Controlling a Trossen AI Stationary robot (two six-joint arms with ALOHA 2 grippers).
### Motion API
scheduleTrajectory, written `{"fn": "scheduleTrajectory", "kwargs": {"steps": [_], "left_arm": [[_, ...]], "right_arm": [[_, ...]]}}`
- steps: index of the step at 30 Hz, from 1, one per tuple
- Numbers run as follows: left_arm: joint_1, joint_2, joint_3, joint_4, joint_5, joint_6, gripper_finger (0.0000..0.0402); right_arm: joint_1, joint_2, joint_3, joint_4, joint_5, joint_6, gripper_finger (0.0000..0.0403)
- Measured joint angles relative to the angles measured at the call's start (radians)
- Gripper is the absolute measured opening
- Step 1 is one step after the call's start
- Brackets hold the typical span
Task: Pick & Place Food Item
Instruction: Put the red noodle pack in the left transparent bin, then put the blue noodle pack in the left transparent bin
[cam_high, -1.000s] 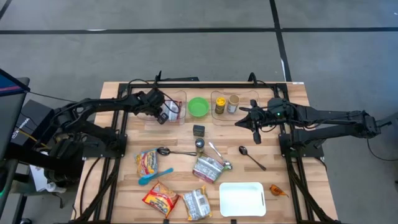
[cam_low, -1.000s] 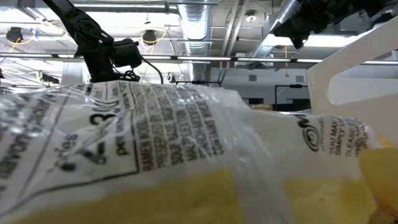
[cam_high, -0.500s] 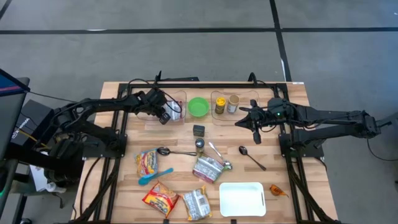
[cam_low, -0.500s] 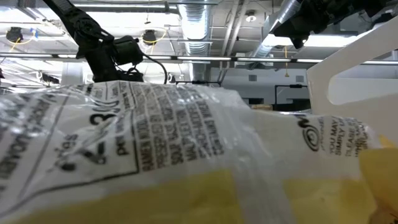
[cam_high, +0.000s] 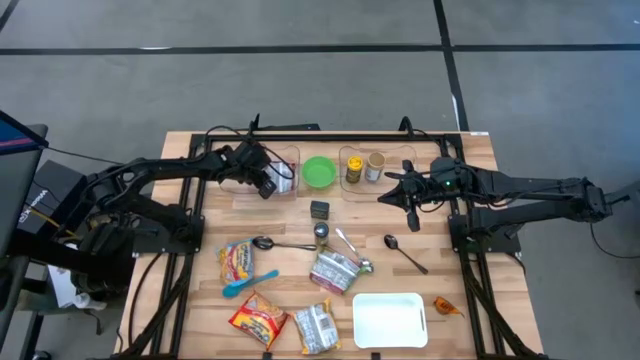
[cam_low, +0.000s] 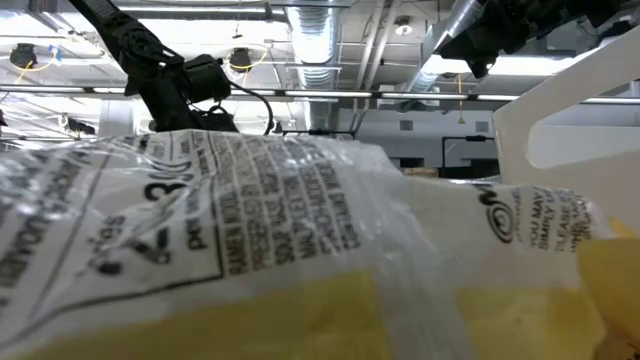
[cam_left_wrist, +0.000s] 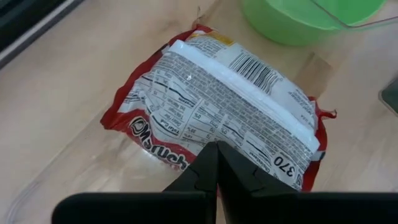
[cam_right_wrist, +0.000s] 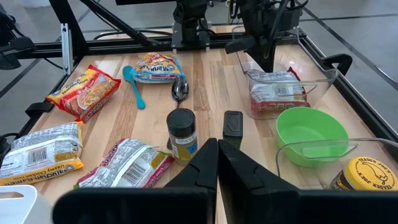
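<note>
The red-and-white plastic noodle packet (cam_left_wrist: 217, 118) shows "370" by its edge, a barcode and a nutrition panel too small to read; its red logo is partly hidden.

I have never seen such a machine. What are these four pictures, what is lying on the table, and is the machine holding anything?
This is a robot with two dark arms at a wooden table. One picture looks straight down, one looks level from the table top, where a noodle packet fills most of the view, and two come from cameras on the wrists.

The left gripper hangs over a clear container with its jaws shut and empty; a red noodle packet lies in that container below it. The right gripper waits over the table, also shut and empty.

On the table lie more noodle packets, spoons, a green bowl, a spice jar and a white tray.
</note>
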Motion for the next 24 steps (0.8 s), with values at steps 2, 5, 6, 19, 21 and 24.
{"fn": "scheduleTrajectory", "kwargs": {"steps": [2,5,6,19,21,24], "left_arm": [[0.0,0.0,0.0,0.002,0.001,0.0,0.0],[0.0,-0.001,0.0,0.003,0.001,0.0,0.0],[0.0,-0.005,0.0,0.002,0.001,0.0,0.0],[-0.016,-0.23,0.0,-0.007,-0.031,-0.059,0.0],[-0.039,-0.283,0.0,-0.007,-0.032,-0.06,0.0],[-0.087,-0.36,0.0,-0.007,-0.032,-0.061,0.0]], "right_arm": [[0.0,0.0,0.0,0.0,0.0,0.0,0.0005],[0.0,0.0,0.0,0.0,0.0,0.0,0.0005],[0.0,0.0,0.0,0.0,0.0,0.0,0.0005],[0.0,0.0,0.0,-0.008,0.0,0.0,0.0005],[0.0,0.0,0.0,-0.008,0.0,0.0,0.0005],[0.0,0.0,0.0,-0.008,0.0,0.0,0.0005]]}}
